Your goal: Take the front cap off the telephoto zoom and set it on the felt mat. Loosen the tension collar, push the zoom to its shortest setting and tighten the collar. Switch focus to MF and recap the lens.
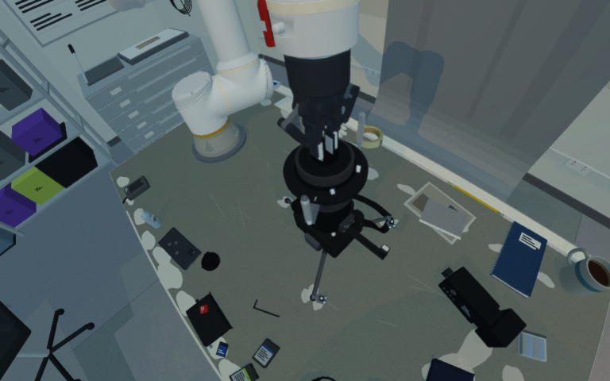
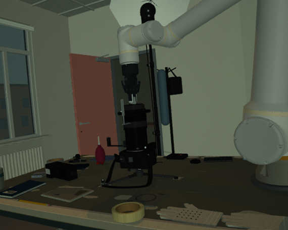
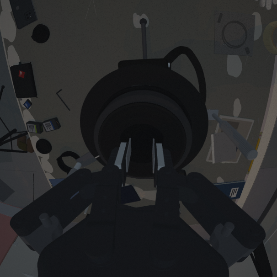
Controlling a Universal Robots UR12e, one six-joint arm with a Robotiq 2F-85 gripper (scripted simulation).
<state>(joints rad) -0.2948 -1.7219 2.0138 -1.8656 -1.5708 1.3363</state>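
The front cap [image 3: 142, 144] sits on top of the telephoto zoom [image 2: 135, 127], which stands upright, lens up, on a camera body and small tripod in the middle of the table. My gripper [image 3: 141, 153] [image 1: 328, 146] [image 2: 133, 99] points straight down onto the cap's centre and is closed on the front cap. The felt mat [image 3: 233, 35] [image 2: 146, 198] lies flat on the table near the tape roll, with a thin ring outline on it. The collar and focus switch on the barrel are too dark to make out.
A ribbed handle [image 3: 235, 137] juts out beside the lens barrel, and the camera strap [image 2: 125, 180] loops onto the table. A tape roll [image 2: 128, 211], a framed card [image 1: 438, 211], a notebook [image 1: 519, 258], a mug [image 1: 587, 272] and a black camera body [image 1: 481, 307] lie around.
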